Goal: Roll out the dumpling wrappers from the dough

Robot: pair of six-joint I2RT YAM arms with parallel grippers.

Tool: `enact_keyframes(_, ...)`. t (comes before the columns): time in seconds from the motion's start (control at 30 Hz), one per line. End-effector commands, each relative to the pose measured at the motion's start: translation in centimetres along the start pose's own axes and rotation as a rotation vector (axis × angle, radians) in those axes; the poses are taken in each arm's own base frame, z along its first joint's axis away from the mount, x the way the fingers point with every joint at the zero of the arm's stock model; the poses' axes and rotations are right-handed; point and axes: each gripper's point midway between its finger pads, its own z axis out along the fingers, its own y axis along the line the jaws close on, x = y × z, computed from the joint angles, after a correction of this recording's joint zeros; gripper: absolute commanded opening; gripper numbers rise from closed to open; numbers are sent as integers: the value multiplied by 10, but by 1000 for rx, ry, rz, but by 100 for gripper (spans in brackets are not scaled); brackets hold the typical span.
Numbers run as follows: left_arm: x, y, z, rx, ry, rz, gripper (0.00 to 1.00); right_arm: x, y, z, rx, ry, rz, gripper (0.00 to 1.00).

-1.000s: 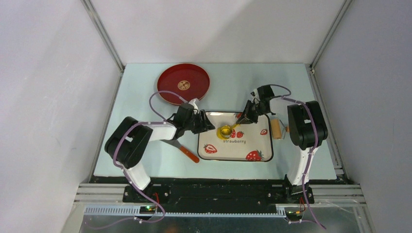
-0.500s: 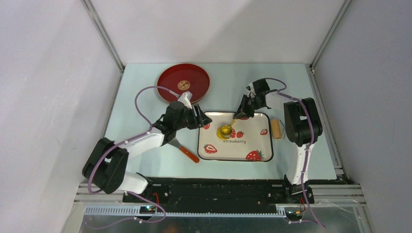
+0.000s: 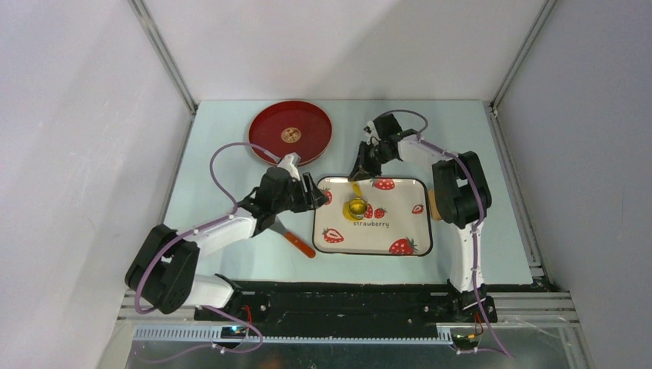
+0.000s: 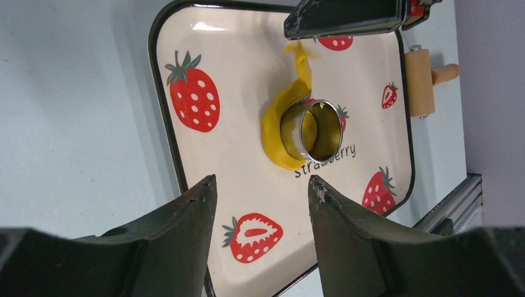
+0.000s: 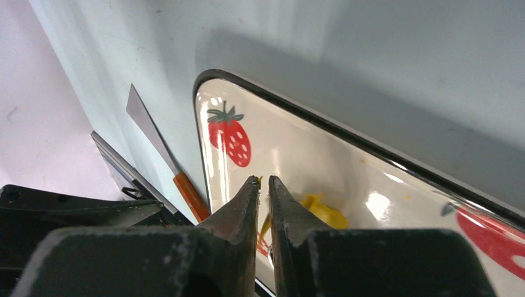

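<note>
A metal ring cutter (image 3: 357, 207) stands on the strawberry tray (image 3: 384, 240), with yellow dough (image 4: 275, 133) wrapped round its left side and more yellow inside it. A thin strip of that dough (image 4: 302, 62) stretches from the ring to the tray's far edge. My right gripper (image 3: 360, 174) is shut on the strip's end; the yellow shows between its fingers in the right wrist view (image 5: 263, 181). My left gripper (image 4: 263, 185) is open and empty at the tray's left edge (image 3: 317, 194), short of the ring (image 4: 320, 129). No separate round wrapper shows.
A red plate (image 3: 291, 132) lies at the far left. An orange-handled scraper (image 3: 298, 244) lies left of the tray, under my left arm. A wooden roller (image 4: 420, 83) lies just right of the tray, partly behind my right arm.
My right gripper has moved from over the tray to its far edge, drawing a dough strip out from the ring. My left gripper has drawn back left from the ring.
</note>
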Motion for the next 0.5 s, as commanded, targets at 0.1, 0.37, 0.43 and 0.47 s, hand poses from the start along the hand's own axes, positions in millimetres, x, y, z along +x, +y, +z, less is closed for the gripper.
enact_keyframes(0.1,-15,2,-10,-22,-75,46,61,-2,34,3,16,-5,-104,18)
enact_keyframes(0.37,-9,10,-9,-46,-63,52,61,-1,30,-13,168,-36,-179,53)
enact_keyframes(0.43,-8,12,-9,-53,-58,54,61,-3,16,-21,210,-47,-162,59)
enact_keyframes(0.47,-7,13,-8,-56,-56,54,61,-1,8,-22,232,-42,-151,60)
